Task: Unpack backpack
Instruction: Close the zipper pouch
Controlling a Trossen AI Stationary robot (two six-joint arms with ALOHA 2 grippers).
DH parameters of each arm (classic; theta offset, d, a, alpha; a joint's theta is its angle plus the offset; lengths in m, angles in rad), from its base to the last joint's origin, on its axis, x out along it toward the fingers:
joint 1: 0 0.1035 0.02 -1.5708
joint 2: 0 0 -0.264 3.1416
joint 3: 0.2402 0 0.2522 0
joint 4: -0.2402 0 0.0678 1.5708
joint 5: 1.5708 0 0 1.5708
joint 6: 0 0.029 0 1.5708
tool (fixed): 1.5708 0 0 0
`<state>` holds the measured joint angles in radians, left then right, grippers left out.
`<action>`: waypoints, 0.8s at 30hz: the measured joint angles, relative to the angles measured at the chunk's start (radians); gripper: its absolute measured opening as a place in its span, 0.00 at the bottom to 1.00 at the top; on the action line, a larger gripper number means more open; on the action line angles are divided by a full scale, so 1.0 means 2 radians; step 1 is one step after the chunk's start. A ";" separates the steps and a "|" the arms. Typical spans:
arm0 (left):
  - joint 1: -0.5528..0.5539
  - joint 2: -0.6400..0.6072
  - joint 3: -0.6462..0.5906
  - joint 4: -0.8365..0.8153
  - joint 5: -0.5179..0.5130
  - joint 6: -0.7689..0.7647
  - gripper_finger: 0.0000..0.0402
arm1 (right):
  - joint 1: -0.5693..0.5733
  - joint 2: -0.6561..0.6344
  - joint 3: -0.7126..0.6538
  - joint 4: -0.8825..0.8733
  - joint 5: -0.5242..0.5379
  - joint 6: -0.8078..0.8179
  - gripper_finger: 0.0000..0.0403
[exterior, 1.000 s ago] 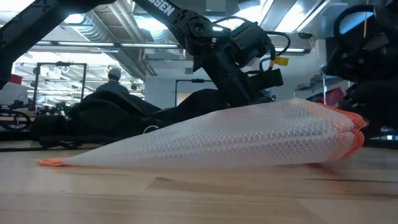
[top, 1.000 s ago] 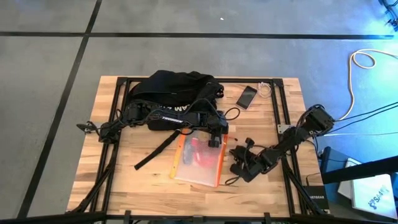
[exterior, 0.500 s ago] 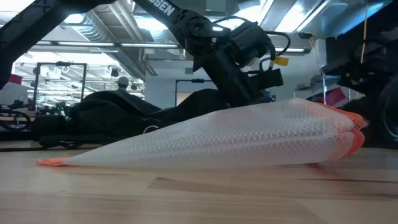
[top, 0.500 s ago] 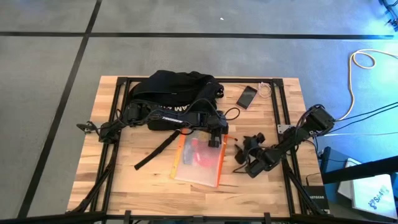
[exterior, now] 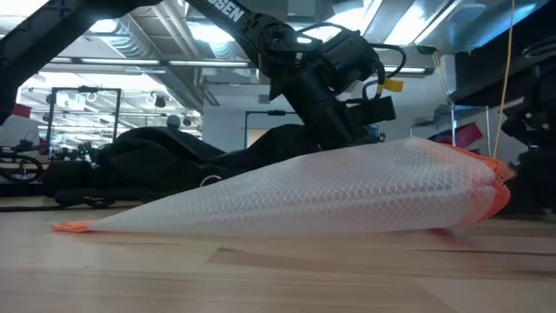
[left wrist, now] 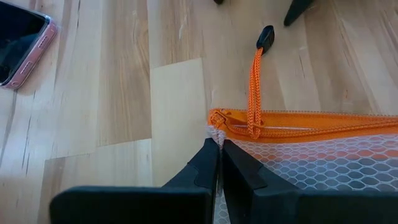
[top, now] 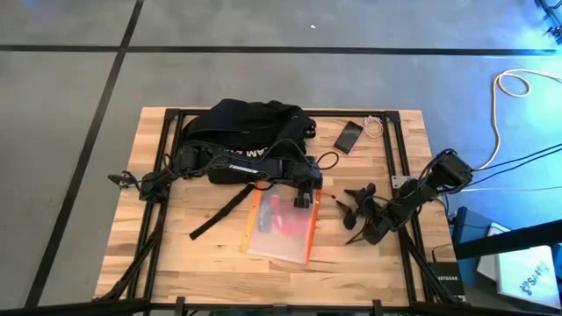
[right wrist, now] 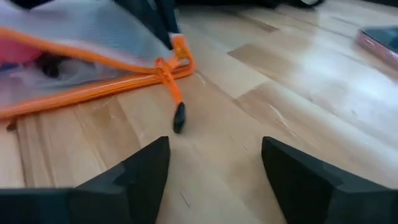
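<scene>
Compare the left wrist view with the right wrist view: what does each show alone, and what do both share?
Left wrist only: two dark tips of the right end effector at the frame edge.
Right wrist only: the right end effector open over bare wood, and pink and dark contents inside the pouch.
Both: the left end effector shut on the corner of the clear mesh pouch with orange zipper trim, the pouch's orange cord with black pull tab, the pink-edged dark phone, the wooden table.
</scene>
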<state>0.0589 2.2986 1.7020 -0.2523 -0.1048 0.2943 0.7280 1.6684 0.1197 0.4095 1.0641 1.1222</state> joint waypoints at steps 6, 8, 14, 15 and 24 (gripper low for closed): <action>0.000 0.000 0.000 0.001 0.000 -0.002 0.00 | -0.014 -0.001 0.003 0.010 -0.012 -0.051 0.53; 0.000 0.000 0.000 0.001 0.000 -0.002 0.00 | -0.014 -0.001 0.003 0.013 -0.012 -0.057 0.52; 0.000 0.000 0.000 0.001 0.000 -0.001 0.00 | -0.015 0.000 0.003 0.046 -0.019 -0.081 0.49; 0.000 0.000 0.000 0.001 0.000 0.000 0.00 | -0.015 0.000 0.003 0.053 -0.023 -0.081 0.49; 0.000 0.000 0.000 0.003 0.000 0.000 0.00 | -0.033 0.000 0.034 0.043 -0.031 -0.097 0.49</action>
<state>0.0593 2.2986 1.7020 -0.2455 -0.1049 0.2934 0.6611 1.6688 0.1873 0.4954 1.0019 0.9287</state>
